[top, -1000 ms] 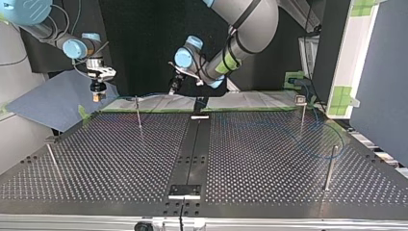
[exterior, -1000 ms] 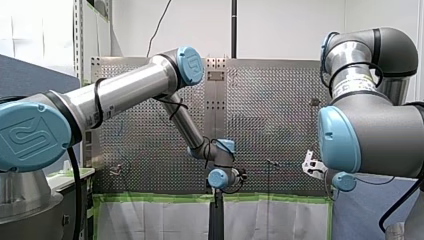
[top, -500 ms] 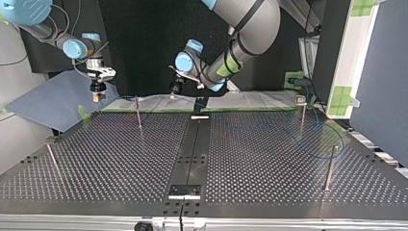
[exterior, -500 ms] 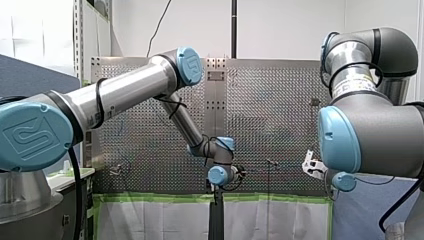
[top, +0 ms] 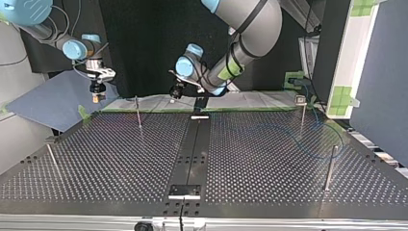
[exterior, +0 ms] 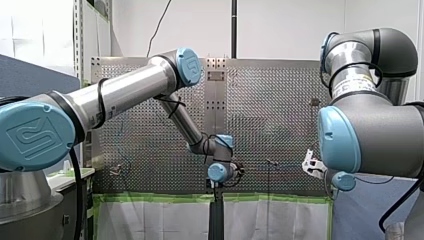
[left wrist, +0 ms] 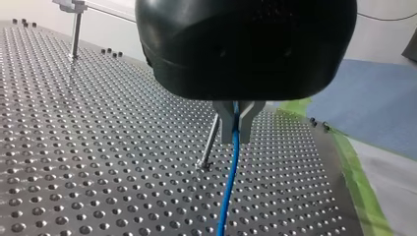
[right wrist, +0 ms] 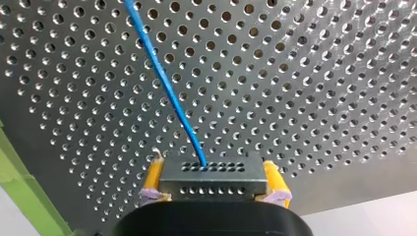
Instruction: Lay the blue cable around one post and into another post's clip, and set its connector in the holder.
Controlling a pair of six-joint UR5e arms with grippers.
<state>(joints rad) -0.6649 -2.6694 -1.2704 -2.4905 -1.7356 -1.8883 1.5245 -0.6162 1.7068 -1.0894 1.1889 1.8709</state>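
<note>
In the left wrist view my left gripper (left wrist: 236, 120) is shut on the thin blue cable (left wrist: 228, 182), which runs from the fingers down to the perforated table. A slim metal post (left wrist: 210, 142) stands just beside the fingers. In the top view my left gripper (top: 175, 91) hangs above the table's far edge near the middle. My right gripper (right wrist: 212, 194), with yellow pads, is shut on the dark connector block (right wrist: 212, 179); the blue cable (right wrist: 162, 83) leaves its front. In the top view my right gripper (top: 97, 94) hovers beyond the far left corner. A cable loop (top: 317, 154) lies at the right.
Several thin posts stand on the table: one far left of middle (top: 138, 113), one near left (top: 52, 159), two at the right (top: 301, 115) (top: 330, 166). A black centre strip (top: 192, 154) carries small fixtures at both ends. Green tape edges the far side.
My left gripper has risen a little toward the table's far edge with the cable in it. My right gripper has barely moved.
</note>
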